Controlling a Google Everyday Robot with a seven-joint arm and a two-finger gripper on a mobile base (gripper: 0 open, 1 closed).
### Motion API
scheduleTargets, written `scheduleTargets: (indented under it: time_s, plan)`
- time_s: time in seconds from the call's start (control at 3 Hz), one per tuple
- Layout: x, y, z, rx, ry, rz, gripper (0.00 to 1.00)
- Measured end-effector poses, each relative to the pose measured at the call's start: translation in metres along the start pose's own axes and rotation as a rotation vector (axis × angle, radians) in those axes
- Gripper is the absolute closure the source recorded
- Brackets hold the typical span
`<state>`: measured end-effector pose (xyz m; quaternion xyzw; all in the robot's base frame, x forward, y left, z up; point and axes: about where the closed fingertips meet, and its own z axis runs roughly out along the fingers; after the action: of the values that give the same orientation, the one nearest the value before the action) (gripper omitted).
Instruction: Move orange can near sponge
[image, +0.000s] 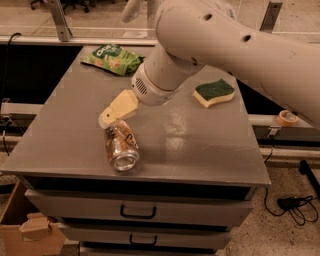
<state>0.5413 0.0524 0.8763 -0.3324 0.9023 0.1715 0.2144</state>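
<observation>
The orange can (120, 147) lies on its side near the front of the grey table top (65, 125), its silver top facing the front edge. The sponge (214, 92), dark green over pale yellow, lies at the back right of the table. My gripper (111, 116), with cream-coloured fingers, hangs from the big white arm and reaches down to the far end of the can, touching or nearly touching it. The sponge is well to the right of the gripper and the can.
A bright green snack bag (112, 58) lies at the back left of the table. The table is a drawer cabinet with handles (138, 212) at the front. A tape roll (287, 118) sits on a ledge at the right. A cardboard box (30, 232) stands at the lower left.
</observation>
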Motion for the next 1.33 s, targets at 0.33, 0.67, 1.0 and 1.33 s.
scheduleTargets:
  time_s: [0.33, 0.67, 1.0, 1.33]
  plan:
    - [0.006, 0.013, 0.017, 0.007, 0.044, 0.006, 0.0]
    - [0.015, 0.019, 0.027, 0.036, 0.082, 0.014, 0.0]
    - [0.019, 0.022, 0.031, 0.067, 0.095, 0.017, 0.19]
    - [0.018, 0.022, 0.032, 0.088, 0.099, 0.013, 0.42]
